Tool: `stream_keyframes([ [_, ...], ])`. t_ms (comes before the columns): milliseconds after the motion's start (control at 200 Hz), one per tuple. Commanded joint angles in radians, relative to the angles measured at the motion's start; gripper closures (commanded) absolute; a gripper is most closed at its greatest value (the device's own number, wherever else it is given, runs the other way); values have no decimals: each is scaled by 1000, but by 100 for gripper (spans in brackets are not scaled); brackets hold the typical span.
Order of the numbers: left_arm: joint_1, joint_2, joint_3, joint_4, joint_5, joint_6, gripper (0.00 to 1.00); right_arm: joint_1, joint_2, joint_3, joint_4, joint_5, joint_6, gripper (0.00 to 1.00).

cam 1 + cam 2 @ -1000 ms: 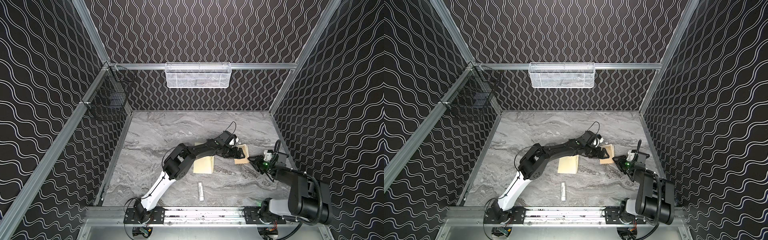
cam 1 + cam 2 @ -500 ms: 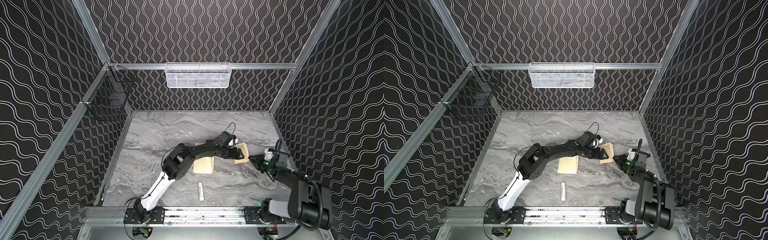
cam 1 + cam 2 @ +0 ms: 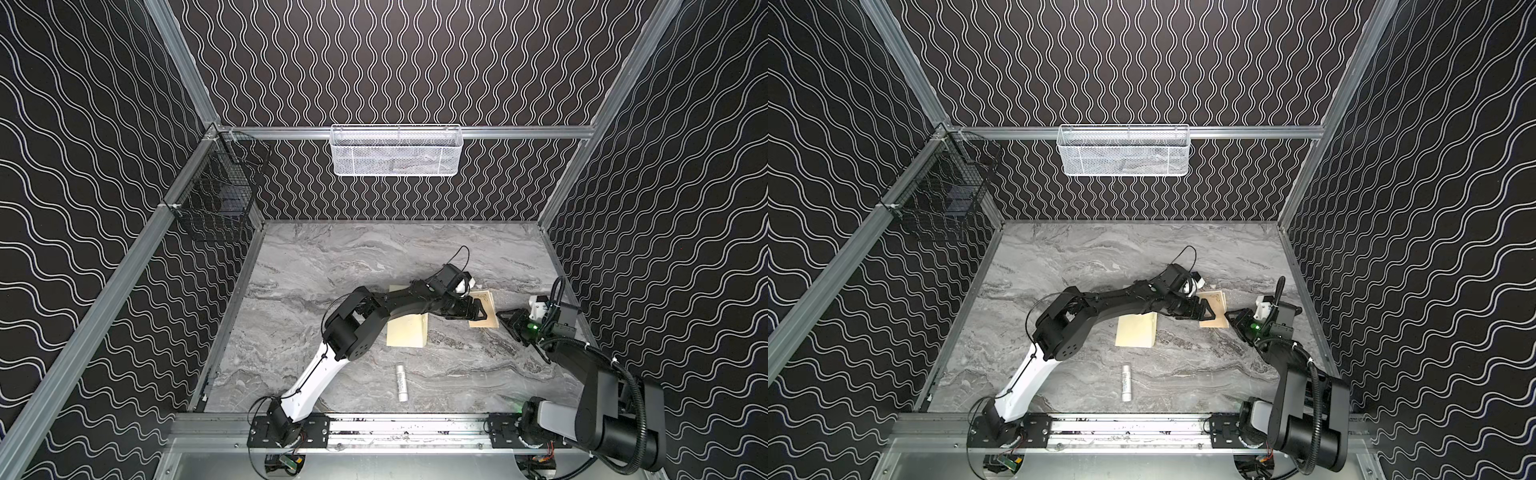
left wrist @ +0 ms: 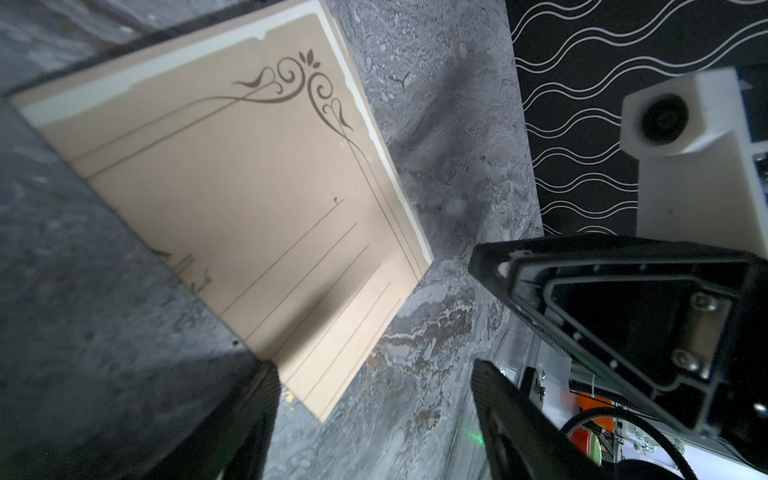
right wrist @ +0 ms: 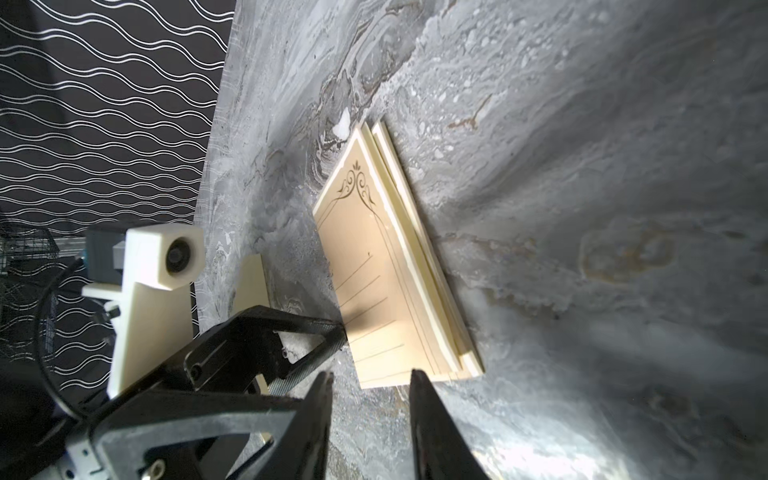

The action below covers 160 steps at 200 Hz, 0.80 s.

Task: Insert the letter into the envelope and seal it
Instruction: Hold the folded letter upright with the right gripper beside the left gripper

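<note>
Desk: Report the letter's position.

Operator: I found the letter (image 3: 485, 309) flat on the counter (image 3: 332, 257), right of centre, printed face up. It lay between the two sets of jaws. In the left wrist view the letter (image 4: 249, 199) showed its border and corner flourish plainly. It was folded, and stacked paper edges showed along one side in the right wrist view.

Desk: Left jaws?

Operator: Open wide, gripping nothing. In both top views I noted them low over the letter's left side. One finger (image 4: 257, 399) stood at the sheet's edge, seemingly touching it. A corner of the sheet lay in the gap.

Desk: Right jaws?

Operator: Partly apart and gripping nothing. Their tips stood just beside the letter's right front corner, facing the left jaws. I could not tell whether they touched the paper.

Desk: The envelope?

Operator: The envelope (image 3: 409, 332) lay flat near the counter's middle, left of the letter and apart from it. Its far part was hidden under the left arm (image 3: 386, 305). I could not make out its flap.

Desk: Anything further?

Operator: A white stick (image 3: 401, 382) lay nearer the front rail, well apart from both papers.
</note>
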Motion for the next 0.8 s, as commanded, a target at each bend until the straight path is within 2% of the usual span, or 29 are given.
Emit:
stream_keyframes([
  [0, 2, -11, -1, -14, -3, 18, 23, -1, 22, 5, -18, -2, -22, 67],
  [380, 5, -11, 0, -22, -3, 25, 22, -25, 116, 18, 20, 16, -32, 63],
  [796, 5, -9, -11, -6, 3, 18, 23, -24, 140, 11, 91, -27, -4, 66],
])
